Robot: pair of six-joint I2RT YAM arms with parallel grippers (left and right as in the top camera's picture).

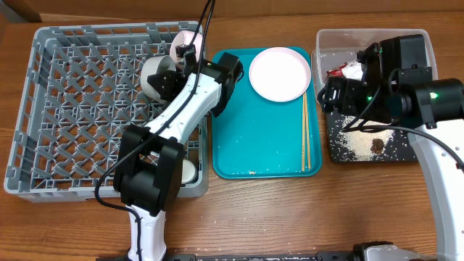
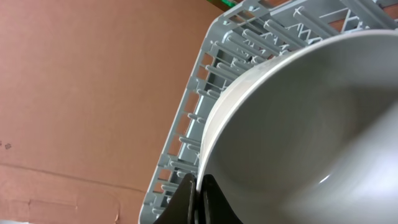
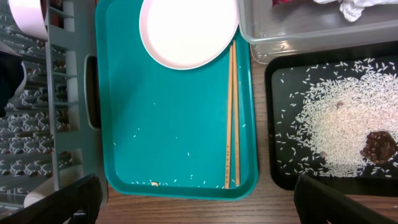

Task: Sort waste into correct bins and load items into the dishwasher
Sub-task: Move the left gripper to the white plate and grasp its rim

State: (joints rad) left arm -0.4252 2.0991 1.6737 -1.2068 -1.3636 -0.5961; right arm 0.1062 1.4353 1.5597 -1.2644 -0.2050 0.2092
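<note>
A: Left gripper (image 2: 198, 190) sat closest in the left wrist view, fingers pinched tight on the rim of the pale grey-green bowl (image 2: 298, 137). Where was that?

B: Over the large square grey plastic dish rack (image 1: 72, 109), toward its far right side, bowl tipped on its side. Couldn't tell if it touched the grid floor.

A: Anything else in the rack?

B: Pinkish bowl (image 1: 190, 40) stood on edge at the far right corner, just beside the held one. Small white cup (image 1: 188, 172) was at the near right corner, partly hidden by the arm.

A: Right gripper (image 3: 199, 202)?

B: Jaws spread wide, nothing in them, hanging above the left edge of the bins.

A: Flat teal tray (image 1: 261, 138)?

B: Round pale pink plate (image 1: 280, 73) lay at its far end. Two thin wooden chopsticks (image 1: 305, 134) lay side by side along its right edge, with a few stray grains nearby.

A: Bins?

B: Clear deep plastic tub (image 1: 326, 43) held the crumpled white paper napkin (image 3: 354, 7) and small red wrapper (image 1: 341, 71). Shallow black rectangular tray (image 1: 335, 145), just in front of it, carried loose white rice grains (image 1: 359, 141) and the brown food lump (image 1: 378, 145).
</note>
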